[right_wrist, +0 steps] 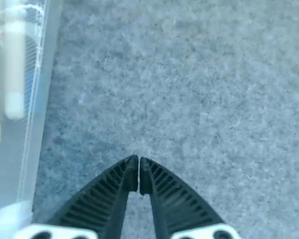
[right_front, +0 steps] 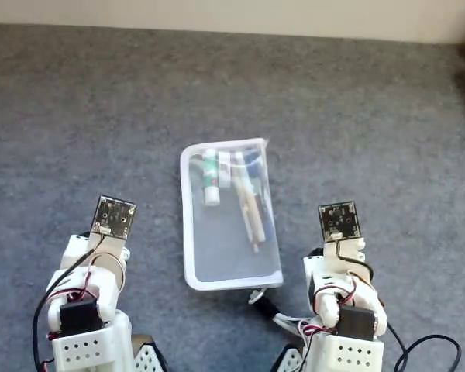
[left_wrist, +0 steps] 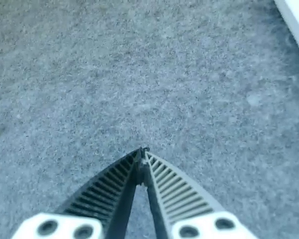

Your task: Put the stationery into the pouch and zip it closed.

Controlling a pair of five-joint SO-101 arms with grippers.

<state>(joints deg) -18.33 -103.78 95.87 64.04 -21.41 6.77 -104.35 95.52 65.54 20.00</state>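
Left gripper point(left_wrist: 143, 149) and right gripper point(right_wrist: 138, 159) sit clenched, empty, flanking the clear plastic pouch point(right_front: 229, 256); confirm it's fully zipped.

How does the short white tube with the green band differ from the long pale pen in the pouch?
The white tube is short and stout; the pale pen is long and thin. The tube carries a green band, while the pen shows none. The tube lies nearly along the length of the pouch in its far half, while the pen slants and reaches much closer to its near end. Both lie flat inside the clear pouch.
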